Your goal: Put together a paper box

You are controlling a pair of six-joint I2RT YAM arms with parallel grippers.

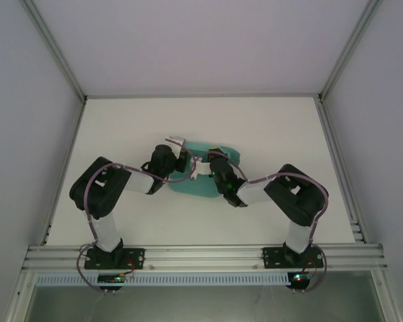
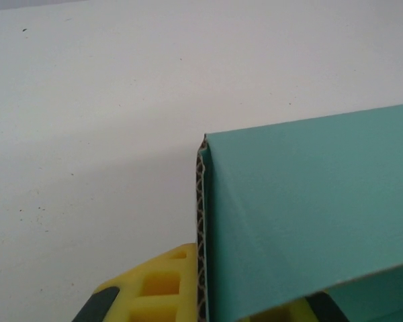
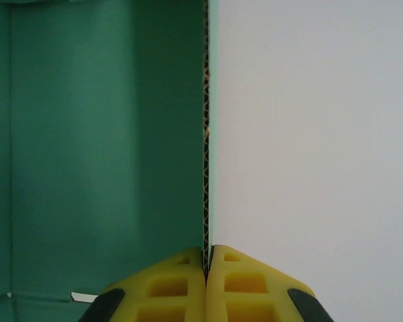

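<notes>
right tool (image 3: 207, 267) clamped on paper box (image 1: 196, 186) wall | left tool (image 2: 232, 285) straddles its left end (closure: clamped) | long axis left-right, spanning both

Paper box (image 1: 191, 186) (image 2: 309, 215) (image 3: 107, 147): teal-green on both faces, darker in shade at the left of the right wrist view. Cut edge (image 2: 201, 228) (image 3: 205, 134): pale tan and dark zigzag fluting.

Left pincer (image 2: 221, 303), right pincer (image 3: 207, 268): yellow, black at the base.

Surface (image 1: 255, 127) (image 2: 107, 100): plain white, with a few tiny dark specks in the left wrist view.

Arms (image 1: 101, 188): black housings, white links, purplish cables (image 1: 87, 201). One green light (image 1: 223, 176) near centre of the top view.
</notes>
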